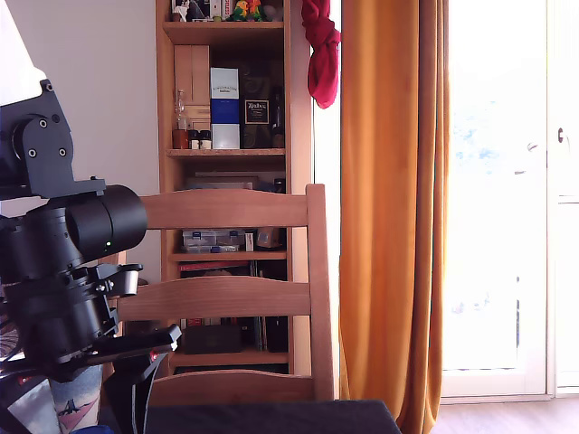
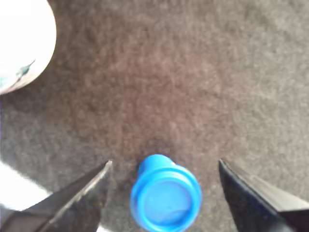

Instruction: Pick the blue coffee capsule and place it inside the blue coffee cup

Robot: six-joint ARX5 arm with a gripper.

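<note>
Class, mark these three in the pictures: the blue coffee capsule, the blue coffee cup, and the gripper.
blue coffee capsule point(image 2: 165, 199): wrist view, on its round flat end.
blue coffee cup point(image 2: 21, 53): wrist view, on its overexposed curved body.
gripper point(image 2: 164, 163): wrist view, midway between its two fingertips.

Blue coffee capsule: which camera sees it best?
The wrist view. The blue coffee capsule shows large and clear there, inside the open gripper. In the exterior view I cannot make it out; the arm fills that corner.
</note>
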